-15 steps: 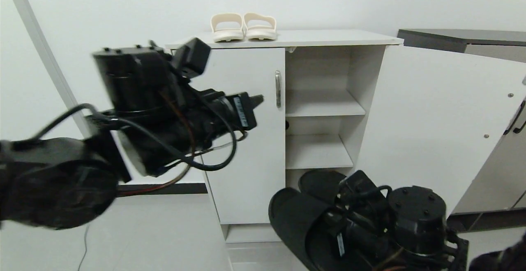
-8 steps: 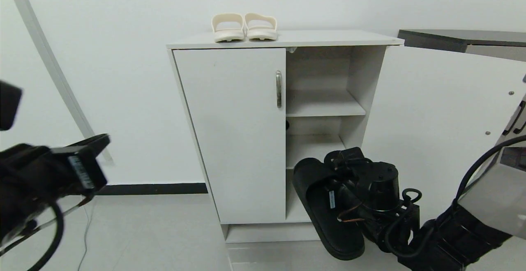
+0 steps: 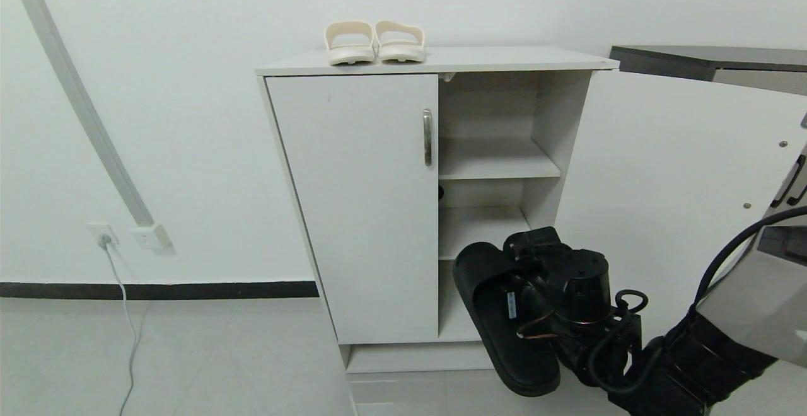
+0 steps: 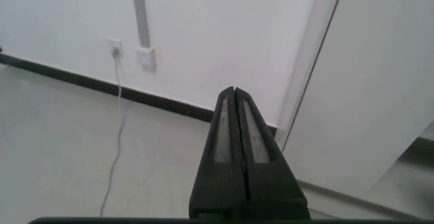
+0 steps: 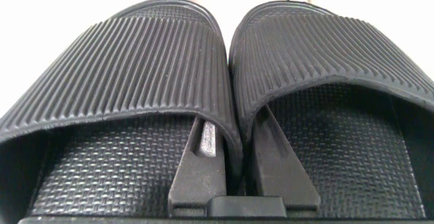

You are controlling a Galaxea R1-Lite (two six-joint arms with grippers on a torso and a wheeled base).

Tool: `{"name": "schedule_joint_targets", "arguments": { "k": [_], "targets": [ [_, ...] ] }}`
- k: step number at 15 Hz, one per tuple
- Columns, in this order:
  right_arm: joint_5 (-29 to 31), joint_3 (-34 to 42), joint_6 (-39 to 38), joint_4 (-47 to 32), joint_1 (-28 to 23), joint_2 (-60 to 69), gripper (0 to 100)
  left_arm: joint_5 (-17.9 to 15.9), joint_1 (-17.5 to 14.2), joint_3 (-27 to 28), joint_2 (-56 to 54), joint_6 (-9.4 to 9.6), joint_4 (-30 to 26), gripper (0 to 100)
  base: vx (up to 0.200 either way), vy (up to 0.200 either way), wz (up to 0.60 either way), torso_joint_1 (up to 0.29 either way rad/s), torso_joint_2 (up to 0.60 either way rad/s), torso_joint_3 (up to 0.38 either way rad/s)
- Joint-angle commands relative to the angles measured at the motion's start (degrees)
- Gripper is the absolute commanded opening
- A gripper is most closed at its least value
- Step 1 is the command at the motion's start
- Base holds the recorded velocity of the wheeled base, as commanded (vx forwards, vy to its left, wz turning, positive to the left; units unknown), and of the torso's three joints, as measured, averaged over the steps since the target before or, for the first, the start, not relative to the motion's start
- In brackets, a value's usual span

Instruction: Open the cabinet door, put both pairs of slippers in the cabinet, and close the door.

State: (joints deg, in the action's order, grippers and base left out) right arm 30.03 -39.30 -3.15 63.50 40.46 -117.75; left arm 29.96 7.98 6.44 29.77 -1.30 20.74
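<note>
Fingertips of the right gripper (image 5: 234, 157) are hidden beneath the ribbed straps of the black slippers (image 5: 156, 68). In the right wrist view one finger (image 5: 202, 157) is seen inside each slipper. The two touching inner side walls are pinched between the fingers, so the pair is held side by side. In the head view the gripper is largely covered by its own wrist, and only one black slipper can be made out plainly. It is tilted, with its far end at the mouth of the lowest compartment of the cabinet (image 3: 504, 58); whether it is inside cannot be told. A small white label (image 3: 510, 302) is seen at the gripper's finger, its print too small to be read. The right door (image 3: 668, 176) is swung open and cut off at the right edge, while the left door (image 3: 359, 202) is shut. Cream slippers (image 3: 374, 42) are set on the cabinet top, toward its left. The left gripper (image 4: 234, 136) is closed finger against finger, with nothing between, and floor and a wall socket (image 4: 114, 46) are seen beyond it.
</note>
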Motion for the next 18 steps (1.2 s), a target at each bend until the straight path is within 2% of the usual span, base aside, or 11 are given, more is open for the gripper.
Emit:
{"name": "schedule_joint_targets", "arguments": {
  "k": [1, 2, 3, 4, 5, 7, 9, 13, 15, 16, 18],
  "targets": [
    [0.03, 0.1, -0.02, 0.13, 0.06, 0.15, 0, 0.09, -2.8, -6.09, -18.08, 0.34, -8.61, 0, 0.0, 0.0, 0.0, 0.0, 0.0, 0.0],
    [0.03, 0.1, -0.02, 0.22, 0.06, 0.15, 0, 0.01, -5.17, -5.82, -23.09, 0.34, -14.14, 0, 0.0, 0.0, 0.0, 0.0, 0.0, 0.0],
    [0.12, 0.1, -0.02, 0.22, 0.14, 0.15, 0, -0.78, -7.9, -6.26, -28.19, 1.3, -18.8, 0, 0.0, 0.0, 0.0, 0.0, 0.0, 0.0],
    [0.03, 0.28, -0.02, 0.22, 0.23, 0.15, 0, -3.33, -8.07, -6.0, -29.77, 1.3, -19.86, 0, 0.0, 0.0, 0.0, 0.0, 0.0, 0.0],
    [0.03, 0.37, -0.02, 0.31, 0.41, 0.15, 0, -7.38, -8.07, -6.35, -29.77, 0.86, -18.28, 0, 0.0, 0.0, 0.0, 0.0, 0.0, 0.0],
    [0.03, 0.45, -0.02, 0.66, 0.94, 0.15, 0, -21.7, -8.07, -6.44, -29.77, 0.95, -18.54, 0, 0.0, 0.0, 0.0, 0.0, 0.0, 0.0],
    [0.03, 0.89, -0.02, 1.19, 1.02, 0.24, 0, -29.26, -8.07, -6.35, -29.68, 1.48, -21.18, 0, 0.0, 0.0, 0.0, 0.0, 0.0, 0.0],
    [0.21, 0.37, 0.42, 1.19, 1.02, 0.24, 0, -30.23, -8.07, -6.35, -29.68, 1.3, -20.82, 0, 0.0, 0.0, 0.0, 0.0, 0.0, 0.0],
    [2.32, -0.69, 0.86, 1.19, 1.2, 0.15, 0, -30.14, -8.07, -6.35, -29.77, 1.39, -20.82, 0, 0.0, 0.0, 0.0, 0.0, 0.0, 0.0],
    [6.62, -3.94, 0.6, 1.01, 2.25, -0.9, 0, -30.23, -8.07, -6.35, -29.68, 1.3, -20.82, 0, 0.0, 0.0, 0.0, 0.0, 0.0, 0.0],
    [8.29, -8.33, 0.33, 0.4, 2.61, -4.68, 0, -30.23, -8.07, -6.35, -29.68, 1.22, -20.82, 0, 0.0, 0.0, 0.0, 0.0, 0.0, 0.0]
  ]
}}
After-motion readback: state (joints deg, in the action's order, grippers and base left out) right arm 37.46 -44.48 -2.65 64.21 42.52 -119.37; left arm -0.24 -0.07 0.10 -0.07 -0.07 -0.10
